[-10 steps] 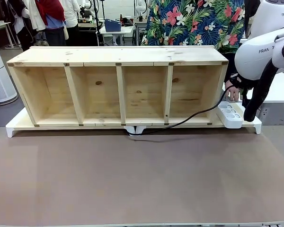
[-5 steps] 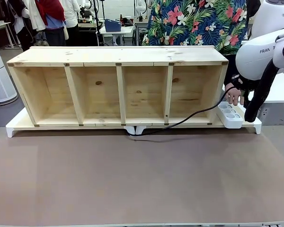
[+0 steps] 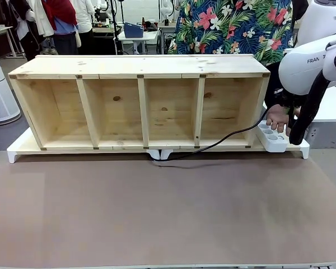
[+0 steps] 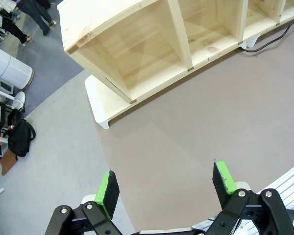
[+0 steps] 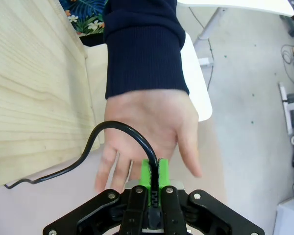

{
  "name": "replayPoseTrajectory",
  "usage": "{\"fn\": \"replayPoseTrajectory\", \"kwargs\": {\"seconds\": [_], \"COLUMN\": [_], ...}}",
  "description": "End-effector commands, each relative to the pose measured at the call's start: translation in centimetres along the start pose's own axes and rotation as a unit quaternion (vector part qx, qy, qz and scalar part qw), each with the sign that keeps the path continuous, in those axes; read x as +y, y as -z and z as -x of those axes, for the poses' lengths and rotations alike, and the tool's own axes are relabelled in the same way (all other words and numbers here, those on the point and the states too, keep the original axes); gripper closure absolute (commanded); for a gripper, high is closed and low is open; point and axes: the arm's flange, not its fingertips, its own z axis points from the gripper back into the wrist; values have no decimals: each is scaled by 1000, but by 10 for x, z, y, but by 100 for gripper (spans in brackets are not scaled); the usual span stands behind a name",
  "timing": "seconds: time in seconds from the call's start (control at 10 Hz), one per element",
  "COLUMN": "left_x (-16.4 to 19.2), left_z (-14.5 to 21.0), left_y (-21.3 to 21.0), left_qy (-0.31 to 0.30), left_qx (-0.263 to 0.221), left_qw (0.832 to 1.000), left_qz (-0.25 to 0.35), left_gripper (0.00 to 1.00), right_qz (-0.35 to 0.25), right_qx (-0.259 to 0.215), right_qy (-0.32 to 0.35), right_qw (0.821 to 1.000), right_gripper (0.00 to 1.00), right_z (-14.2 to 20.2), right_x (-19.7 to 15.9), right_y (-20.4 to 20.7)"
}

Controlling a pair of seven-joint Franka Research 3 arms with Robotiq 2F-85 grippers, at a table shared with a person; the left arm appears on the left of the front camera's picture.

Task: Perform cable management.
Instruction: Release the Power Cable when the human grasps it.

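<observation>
- Right jaws pinch the cable [image 5: 120, 125], which arches up from between the green pads [image 5: 146, 171] and trails away along the wooden shelf [image 5: 29, 98].
- A person's hand [image 5: 159, 115] lies just beyond these jaws, over the power strip [image 3: 271, 138].
- Left jaws are spread wide and empty, high above the tabletop [image 4: 186, 122].

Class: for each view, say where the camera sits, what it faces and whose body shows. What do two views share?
Front view: fixed between the arms, facing the wooden shelf and the person across the table; right arm at picture right.
Left wrist view: rides that wrist, looking down at the shelf's left end; open left gripper shows.
Right wrist view: rides that wrist, facing the person's hand; right gripper clamps the cable.
Shared: front and right wrist views both show that hand and cable.
</observation>
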Motion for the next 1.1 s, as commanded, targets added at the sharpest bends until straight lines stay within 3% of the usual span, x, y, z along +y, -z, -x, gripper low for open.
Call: {"fn": "replayPoseTrajectory", "kwargs": {"seconds": [0.0,0.8,0.9,1.0], "left_x": [1,1,1,1], "left_z": [0,0,0,0], "left_y": [0,0,0,0], "left_qy": [-2,-2,-2,-2], "left_qx": [-1,-1,-1,-1], "left_qw": [1000,1000,1000,1000], "left_qz": [-1,-1,-1,-1], "left_gripper": [0,0,0,0], "right_qz": [0,-9,-4,-3], "right_qx": [-2,-3,15,16], "right_qy": [0,2,5,3], "right_qw": [1000,1000,1000,1000], "right_gripper": [93,93,73,73], "right_z": [-1,-1,-2,-1], "right_x": [1,0,2,2], "right_y": [0,-2,-2,-1]}}
